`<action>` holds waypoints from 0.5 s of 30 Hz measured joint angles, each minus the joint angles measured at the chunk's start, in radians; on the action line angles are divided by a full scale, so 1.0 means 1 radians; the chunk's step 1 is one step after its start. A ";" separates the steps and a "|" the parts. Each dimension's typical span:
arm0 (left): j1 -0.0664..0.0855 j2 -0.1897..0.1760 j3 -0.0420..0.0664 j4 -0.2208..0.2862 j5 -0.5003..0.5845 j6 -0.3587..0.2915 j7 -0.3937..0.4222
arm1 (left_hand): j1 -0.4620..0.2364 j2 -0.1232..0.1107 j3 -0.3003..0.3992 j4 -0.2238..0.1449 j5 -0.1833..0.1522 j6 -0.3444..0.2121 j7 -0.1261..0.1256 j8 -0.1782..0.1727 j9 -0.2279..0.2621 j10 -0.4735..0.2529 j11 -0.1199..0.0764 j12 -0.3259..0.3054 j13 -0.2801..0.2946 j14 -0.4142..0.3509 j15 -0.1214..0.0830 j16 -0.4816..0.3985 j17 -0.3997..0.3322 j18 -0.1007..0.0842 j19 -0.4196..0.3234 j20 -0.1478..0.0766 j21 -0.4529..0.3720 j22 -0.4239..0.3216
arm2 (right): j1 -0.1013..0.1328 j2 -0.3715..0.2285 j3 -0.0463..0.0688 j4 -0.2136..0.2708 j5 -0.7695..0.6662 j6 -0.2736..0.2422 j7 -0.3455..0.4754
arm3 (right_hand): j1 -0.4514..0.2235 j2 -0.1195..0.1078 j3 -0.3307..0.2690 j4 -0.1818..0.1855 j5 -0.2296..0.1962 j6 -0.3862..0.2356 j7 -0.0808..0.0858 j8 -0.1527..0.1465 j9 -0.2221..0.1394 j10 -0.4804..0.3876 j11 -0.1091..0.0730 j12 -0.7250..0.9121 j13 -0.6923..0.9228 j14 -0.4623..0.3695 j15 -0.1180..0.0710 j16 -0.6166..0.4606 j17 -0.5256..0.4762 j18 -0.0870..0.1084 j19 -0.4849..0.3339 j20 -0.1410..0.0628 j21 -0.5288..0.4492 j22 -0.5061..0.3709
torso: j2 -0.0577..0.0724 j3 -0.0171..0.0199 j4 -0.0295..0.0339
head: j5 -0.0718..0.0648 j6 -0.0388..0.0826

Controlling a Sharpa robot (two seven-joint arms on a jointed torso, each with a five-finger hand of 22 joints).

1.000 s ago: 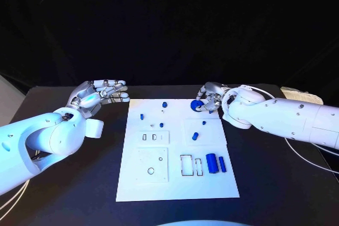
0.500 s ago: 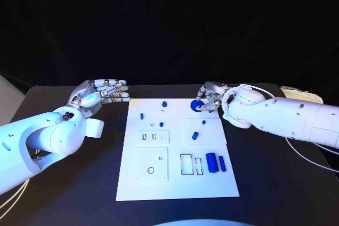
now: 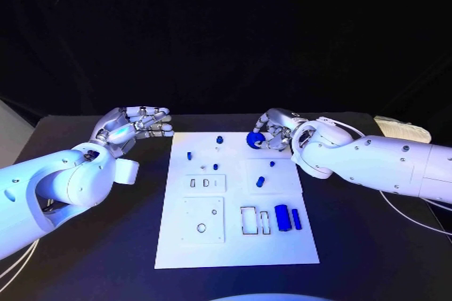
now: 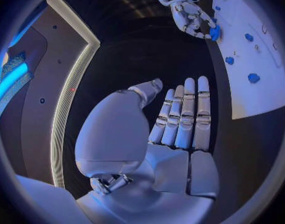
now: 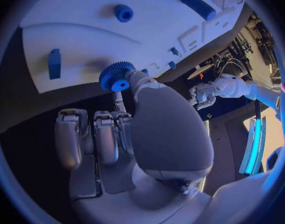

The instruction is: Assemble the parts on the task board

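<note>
The white task board (image 3: 236, 249) lies in the middle of the black table. My right hand (image 3: 273, 132) hovers at the board's far right corner and pinches a blue toothed gear (image 3: 254, 140) between thumb and a finger; the right wrist view shows the gear (image 5: 116, 77) over the board's edge (image 5: 86, 35). My left hand (image 3: 141, 121) hangs off the board's far left corner, fingers stretched out and holding nothing (image 4: 180, 119). Small blue pegs (image 3: 219, 139) (image 3: 215, 165) stand on the board's far half. Two blue cylinders (image 3: 281, 218) lie near its right edge.
A pale object (image 3: 400, 126) sits at the table's far right edge. White inset plates with cutouts (image 3: 204, 219) occupy the board's left and near parts. A cable (image 3: 405, 209) trails on the table under the right arm.
My right hand has shifted a little to the left with the gear, further over the board's far edge. The left hand has stayed put.
</note>
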 measured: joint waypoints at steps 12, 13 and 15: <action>0.000 0.011 0.000 0.001 -0.001 0.004 -0.002 | 0.000 0.000 0.000 0.000 0.000 0.000 0.000 0.000 0.001 0.000 0.000 0.000 0.000 0.000 0.000 0.000 0.001 0.000 0.000 0.000 0.000 0.000 | 0.007 0.084 0.006 0.066 -0.072 -0.072 0.006 | -0.005 -0.016 0.007 -0.001 -0.004 0.000 0.000 0.000 0.000 0.000 0.000 0.000 0.000 0.000 0.000 0.000 0.000 -0.015 0.000 0.000 0.013 0.000 | 0.000 -0.0029 0.0003 | 0.006 0.003; 0.000 0.013 0.000 0.001 -0.001 0.004 -0.002 | 0.000 0.000 0.000 0.000 0.000 0.000 0.000 0.000 0.001 0.000 0.000 0.000 0.000 0.000 0.000 0.000 0.001 0.000 0.000 0.000 0.000 0.000 | 0.007 0.101 0.006 0.060 -0.081 -0.075 0.005 | -0.005 -0.016 0.007 -0.001 -0.005 0.000 0.000 0.000 0.000 0.000 0.000 0.000 0.000 0.000 0.000 0.000 0.000 -0.015 0.000 0.000 0.013 0.000 | 0.000 -0.0028 0.0008 | 0.007 0.003; 0.000 0.015 0.000 0.001 -0.001 0.005 -0.002 | 0.000 0.000 0.000 0.000 0.000 0.000 0.000 0.000 0.001 0.000 0.000 0.000 0.000 0.000 0.000 0.000 0.001 0.000 0.000 0.000 0.000 0.000 | 0.006 0.124 0.006 0.048 -0.094 -0.079 0.003 | -0.005 -0.016 0.010 0.001 -0.005 0.000 0.000 0.000 0.000 0.000 0.000 0.000 0.000 -0.002 -0.002 0.000 0.000 -0.014 0.000 0.000 0.013 0.000 | 0.000 -0.0039 0.0021 | 0.009 0.003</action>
